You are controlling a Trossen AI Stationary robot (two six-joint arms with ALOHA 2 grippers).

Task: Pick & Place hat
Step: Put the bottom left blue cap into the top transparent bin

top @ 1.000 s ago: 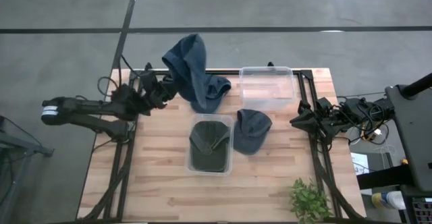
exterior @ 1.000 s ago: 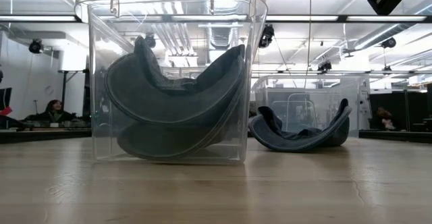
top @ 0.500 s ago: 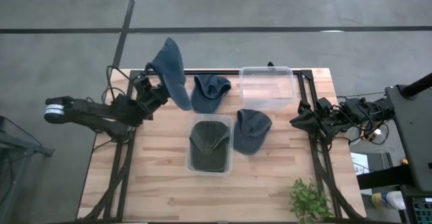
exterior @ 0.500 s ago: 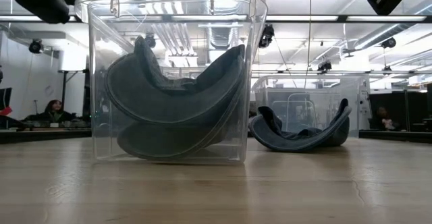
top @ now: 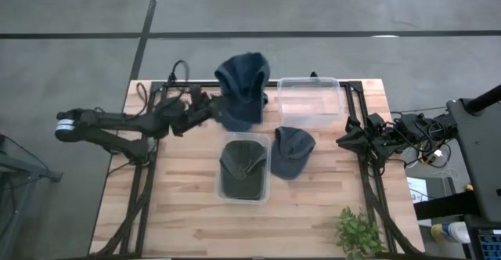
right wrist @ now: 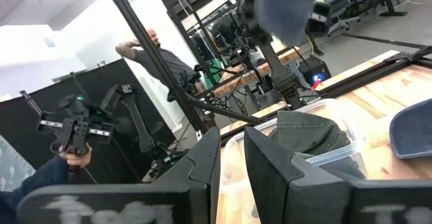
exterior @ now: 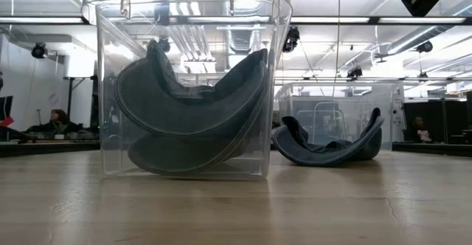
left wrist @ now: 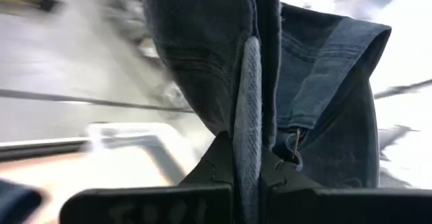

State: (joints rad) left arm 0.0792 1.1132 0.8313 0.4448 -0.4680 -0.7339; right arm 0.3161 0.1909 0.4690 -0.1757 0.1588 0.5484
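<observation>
Left end effector (top: 205, 113) clamped on blue denim hat (top: 241, 88) by a fold, hat lifted above the counter's (top: 188, 213) far edge, dangling limp, likely for carrying to a bin. Hat: soft, crumpled, stitched seams. Near bin (top: 244, 167) holds 2 dark hats (top: 241, 164); far bin (top: 309, 102) looks empty. Another hat (top: 292, 150) lies loose between them. Right end effector (top: 344, 140) idles at right edge, fingers slightly apart, gripping nothing.

Two hats (top: 243, 168) in the bin (top: 223, 193) — another (top: 291, 151) just right
</observation>
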